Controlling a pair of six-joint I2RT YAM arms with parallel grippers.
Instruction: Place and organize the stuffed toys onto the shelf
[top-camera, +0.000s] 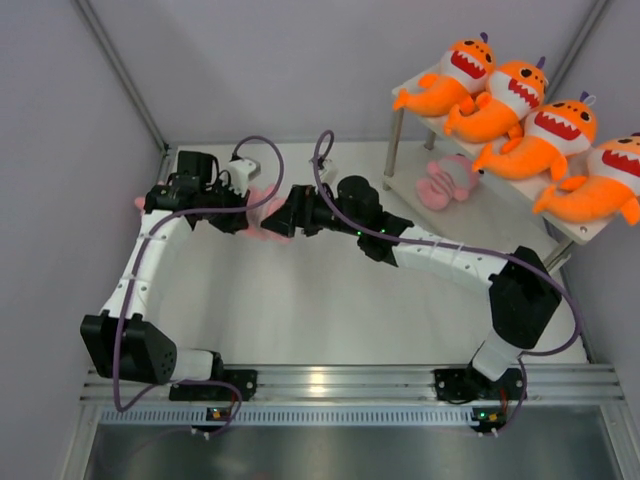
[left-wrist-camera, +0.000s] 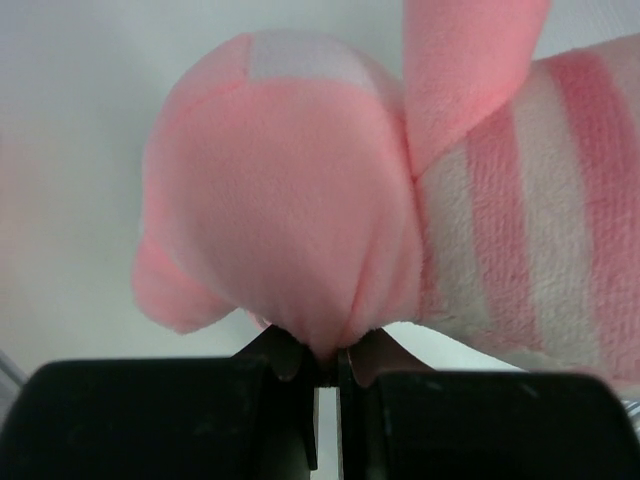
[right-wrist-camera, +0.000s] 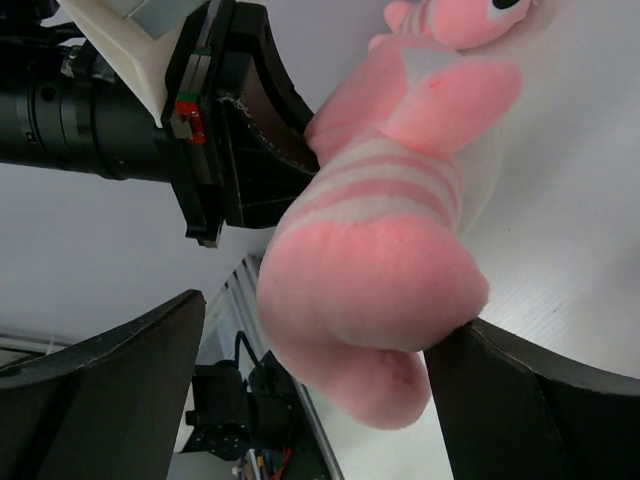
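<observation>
Four orange shark plush (top-camera: 505, 100) lie in a row on the top board of the shelf (top-camera: 410, 82) at the back right. One pink striped plush (top-camera: 447, 180) lies on the lower board. My left gripper (top-camera: 238, 216) is shut on a fold of another pink striped plush (top-camera: 262, 222) at the back middle of the table. The pinch shows in the left wrist view (left-wrist-camera: 328, 355) on the plush's (left-wrist-camera: 290, 210) head. My right gripper (top-camera: 283, 222) is open around the same plush's (right-wrist-camera: 380, 270) other end; its own point is (right-wrist-camera: 320, 330), and the right finger (right-wrist-camera: 530, 400) touches the plush.
A small pink piece (top-camera: 140, 203) shows by the left arm at the table's left edge, mostly hidden. Grey walls close in the table on the left, back and right. The shelf's metal legs (top-camera: 393, 140) stand on the table's right side.
</observation>
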